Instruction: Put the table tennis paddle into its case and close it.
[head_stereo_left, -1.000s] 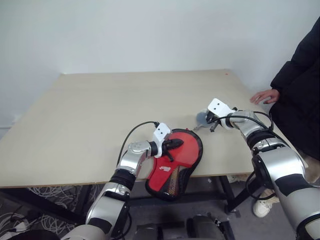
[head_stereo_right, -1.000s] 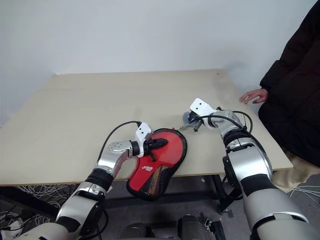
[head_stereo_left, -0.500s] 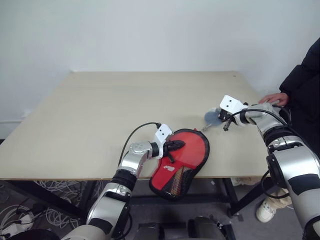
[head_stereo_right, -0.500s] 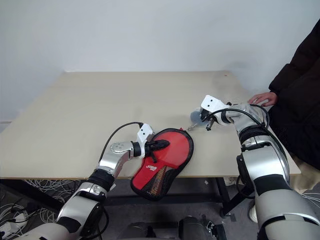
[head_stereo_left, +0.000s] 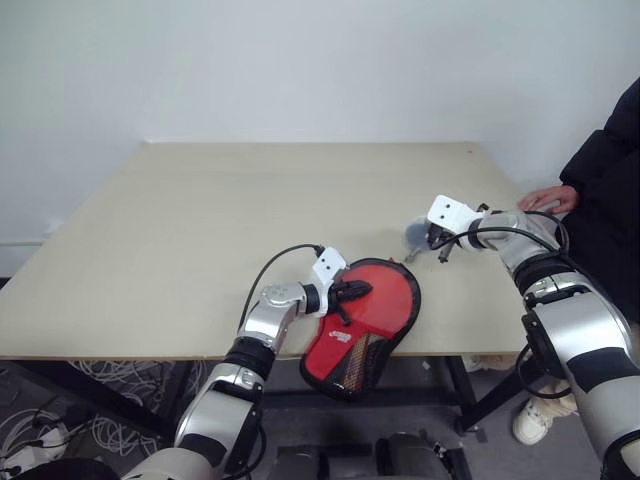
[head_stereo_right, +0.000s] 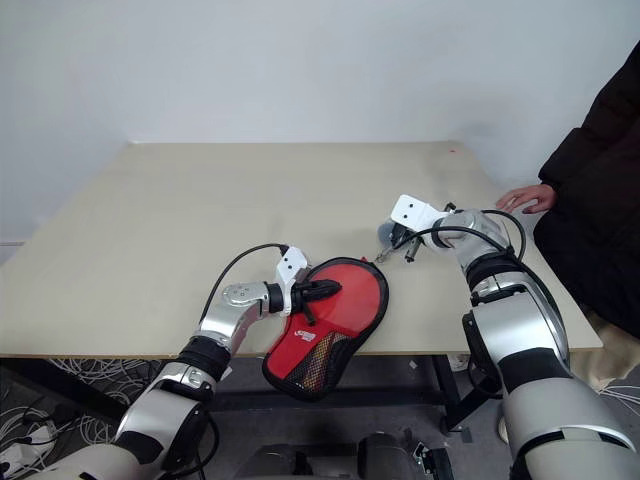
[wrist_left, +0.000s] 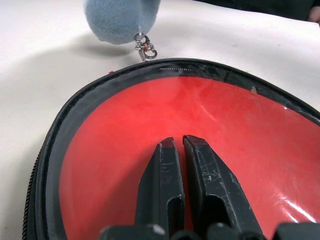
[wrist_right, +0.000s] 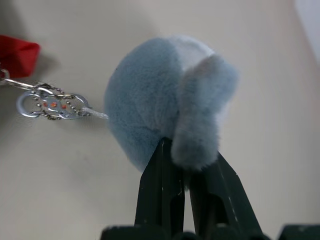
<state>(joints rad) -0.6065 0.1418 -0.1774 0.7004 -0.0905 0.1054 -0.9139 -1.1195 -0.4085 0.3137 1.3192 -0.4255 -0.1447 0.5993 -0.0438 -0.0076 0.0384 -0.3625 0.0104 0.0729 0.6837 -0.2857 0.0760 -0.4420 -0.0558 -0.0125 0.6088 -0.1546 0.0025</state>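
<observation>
The case (head_stereo_left: 352, 360) lies at the table's front edge, its handle end hanging over. Through its clear front shows the red face of the table tennis paddle (head_stereo_left: 388, 300). My left gripper (head_stereo_left: 352, 290) is shut, its tips resting on that clear front (wrist_left: 125, 130). My right gripper (wrist_right: 186, 150) is shut on a pale grey-blue plush ball (wrist_right: 160, 100), just beyond the case's far rim. A small metal ring and chain (wrist_right: 47, 105) link the ball (head_stereo_left: 415, 235) to the black zipper edging (wrist_left: 75, 105).
A person in a black coat sits at the right, one hand (head_stereo_left: 545, 197) resting on the table's right edge close to my right arm. The pale wooden table (head_stereo_left: 250, 200) stretches far and left. Cables lie on the floor under it.
The head view shifted early on. My right wrist has rolled slightly, still gripping the plush ball. The left gripper and the case have stayed put.
</observation>
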